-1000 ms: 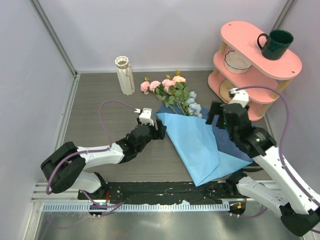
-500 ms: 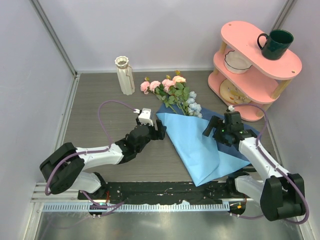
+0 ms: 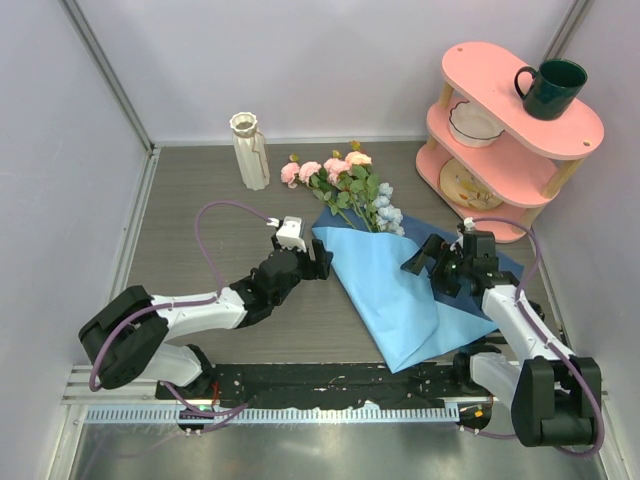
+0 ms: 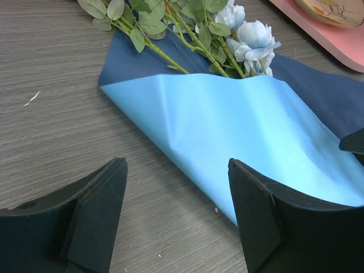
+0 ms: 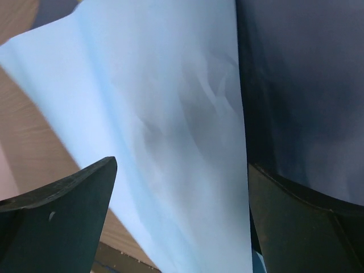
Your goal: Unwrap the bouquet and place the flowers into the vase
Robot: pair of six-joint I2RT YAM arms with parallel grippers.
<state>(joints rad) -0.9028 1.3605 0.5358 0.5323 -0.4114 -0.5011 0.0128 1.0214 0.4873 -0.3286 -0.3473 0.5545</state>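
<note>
**Blue paper lies loose on the table, both grippers open over it**

Closest to the arm bases, the pointed end of the bouquet's paper reaches almost to the front edge of the grey wood-grain table. A pale blue flap is folded over a darker blue sheet.

The left gripper is held raised at the left edge of the paper. Its jaws are apart, with only the table and the corner of the pale flap between and ahead of them, and nothing pinched. The right gripper hangs over the right side of the paper where pale blue meets dark blue. Its jaws are spread wide and it grips nothing.

Further back, the flowers stick out of the open top of the paper and lie flat on the table: pink and peach blooms to the rear, pale blue ones next to the paper.

Left of the blooms and clear of them, the ribbed cream vase stands upright.

In the far right corner stands a pink tiered shelf, with a dark green mug on top, a white bowl on the middle tier and a plate on the lowest.
</note>
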